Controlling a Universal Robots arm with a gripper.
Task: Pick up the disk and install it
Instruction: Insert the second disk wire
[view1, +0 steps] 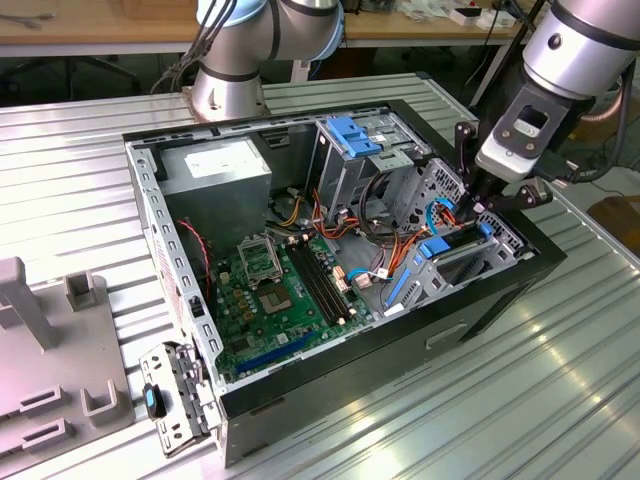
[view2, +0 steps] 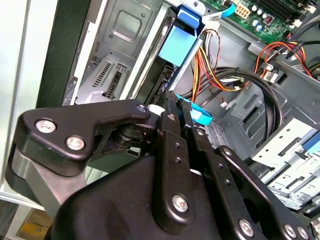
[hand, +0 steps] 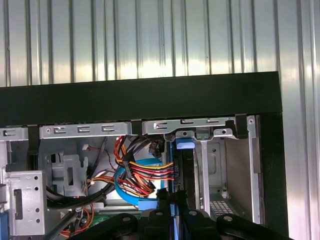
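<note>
The disk (view1: 452, 247), a dark slab in a bright blue carrier frame, stands on edge in the bay at the open computer case's corner, on the exterior view's right. My gripper (view1: 470, 212) reaches down into that corner from above, its black fingers closed on the disk's upper edge. In the second wrist view the gripper (view2: 177, 107) pinches the thin blue frame, and the carrier's blue end (view2: 181, 40) lies beyond it between the bay's metal walls. In the first wrist view the gripper (hand: 171, 196) straddles the disk (hand: 184, 167), seen edge-on beside the bay wall.
Orange, red and yellow cables (hand: 142, 172) bunch close beside the bay. A grey drive cage with a fixed blue bracket (view1: 350, 135) stands behind, the motherboard (view1: 280, 290) and power supply (view1: 215, 165) further left. A second arm's base (view1: 230, 85) and a grey fixture (view1: 50, 350) sit outside the case.
</note>
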